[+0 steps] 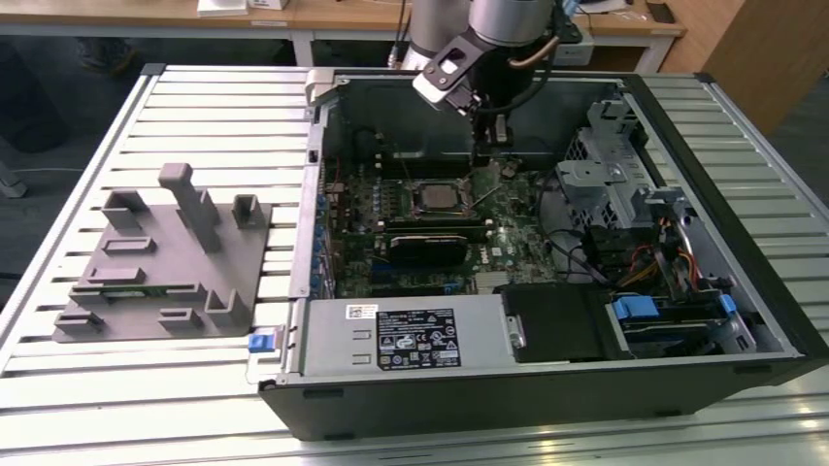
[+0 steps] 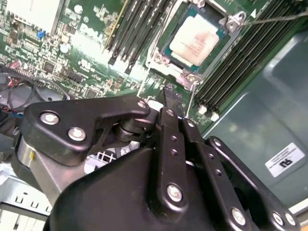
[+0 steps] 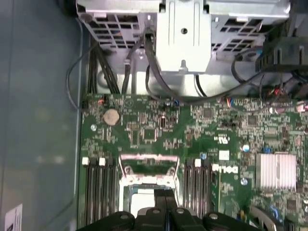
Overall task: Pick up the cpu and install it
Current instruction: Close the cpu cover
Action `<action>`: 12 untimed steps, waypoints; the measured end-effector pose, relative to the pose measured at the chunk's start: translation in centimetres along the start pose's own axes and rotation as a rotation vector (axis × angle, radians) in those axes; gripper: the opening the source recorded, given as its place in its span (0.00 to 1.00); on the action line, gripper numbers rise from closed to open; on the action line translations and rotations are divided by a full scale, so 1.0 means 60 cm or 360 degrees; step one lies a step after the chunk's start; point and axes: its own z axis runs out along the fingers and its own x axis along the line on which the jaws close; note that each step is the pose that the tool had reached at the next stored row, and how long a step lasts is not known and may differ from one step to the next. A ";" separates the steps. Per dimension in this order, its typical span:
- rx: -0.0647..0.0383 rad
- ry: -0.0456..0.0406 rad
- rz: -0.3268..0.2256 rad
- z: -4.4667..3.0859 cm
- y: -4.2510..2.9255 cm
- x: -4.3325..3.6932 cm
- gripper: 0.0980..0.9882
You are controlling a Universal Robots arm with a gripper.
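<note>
Slatted metal table, wood desks at rear. Open PC case centre-right of exterior view, grey fixture at left. Arm at top centre, pointing down into case. Gripper fingers pressed together, holding nothing, over motherboard. The cpu sits in socket, mid-frame, just lower left of gripper.

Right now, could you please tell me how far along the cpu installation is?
Done, it seems: the cpu lies in its socket on the motherboard, pale top up. In hand: nothing; the pincer is shut and empty, near the socket. Left: the socket's metal frame looks swung open, not over the cpu, so clamping looks undone.
</note>
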 end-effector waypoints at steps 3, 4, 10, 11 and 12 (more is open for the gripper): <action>0.0000 0.0000 0.0000 0.002 0.005 0.002 0.01; 0.0000 0.0000 0.0000 0.002 0.007 0.002 0.01; 0.0000 0.0000 -0.0021 0.006 0.016 0.004 0.01; 0.0000 0.0001 -0.0023 0.007 0.018 0.004 0.01; 0.0000 0.0001 -0.0024 0.008 0.020 0.005 0.01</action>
